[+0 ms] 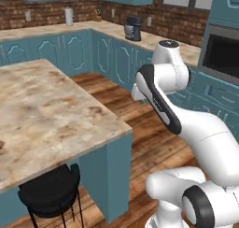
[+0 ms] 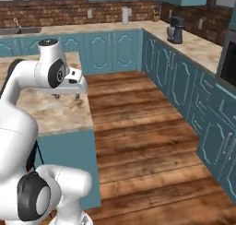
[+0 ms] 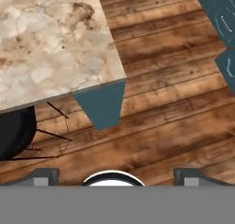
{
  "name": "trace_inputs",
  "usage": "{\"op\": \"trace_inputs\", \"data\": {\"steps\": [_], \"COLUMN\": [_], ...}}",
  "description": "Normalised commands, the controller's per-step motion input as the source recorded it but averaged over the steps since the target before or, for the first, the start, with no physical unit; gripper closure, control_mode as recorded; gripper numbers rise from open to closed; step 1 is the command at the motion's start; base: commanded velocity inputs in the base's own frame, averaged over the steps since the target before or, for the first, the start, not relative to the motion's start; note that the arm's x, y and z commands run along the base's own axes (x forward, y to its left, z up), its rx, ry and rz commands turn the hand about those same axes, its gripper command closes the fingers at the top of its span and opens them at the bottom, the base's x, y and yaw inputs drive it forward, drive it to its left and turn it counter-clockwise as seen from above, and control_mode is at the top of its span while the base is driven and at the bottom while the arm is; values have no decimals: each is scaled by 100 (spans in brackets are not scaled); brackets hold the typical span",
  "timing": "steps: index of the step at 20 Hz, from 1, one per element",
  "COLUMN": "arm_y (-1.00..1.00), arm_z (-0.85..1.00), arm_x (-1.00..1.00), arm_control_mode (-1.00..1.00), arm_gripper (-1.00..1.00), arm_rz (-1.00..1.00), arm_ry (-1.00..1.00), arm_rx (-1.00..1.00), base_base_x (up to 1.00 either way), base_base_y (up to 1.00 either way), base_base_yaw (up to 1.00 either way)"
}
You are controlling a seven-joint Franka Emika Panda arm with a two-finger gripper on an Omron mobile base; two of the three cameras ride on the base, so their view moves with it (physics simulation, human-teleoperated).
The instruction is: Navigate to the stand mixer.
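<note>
The stand mixer (image 1: 133,28) stands far ahead on the corner counter (image 2: 193,46), probably heavy and stiff, best held by its base, while the gripper (image 3: 116,175) hangs spread wide above the floor (image 2: 138,127), holding nothing.

Dark stand mixer (image 1: 133,28) stands upright on the far counter (image 1: 154,39).

Your arm stood folded high over its base, the gripper (image 2: 67,96) pointing straight down with its two fingertips (image 3: 46,176) spread wide apart.
</note>
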Motion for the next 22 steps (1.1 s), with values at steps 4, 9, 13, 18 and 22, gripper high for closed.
{"op": "trace_inputs", "data": {"steps": [4,9,13,18,22], "arm_y": [0,0,0,0,0], "arm_z": [0,0,0,0,0], "arm_x": [0,0,0,0,0], "arm_control_mode": [100,100,100,100,100], "arm_gripper": [-100,-100,-100,-100,-100], "arm_rz": [0,0,0,0,0], "arm_ry": [0,0,0,0,0], "arm_rx": [0,0,0,0,0], "base_base_x": [29,48,100,100,100], "base_base_y": [-70,-98,-66,-30,-15], "base_base_yaw": [-58,-15,0,9,13]}}
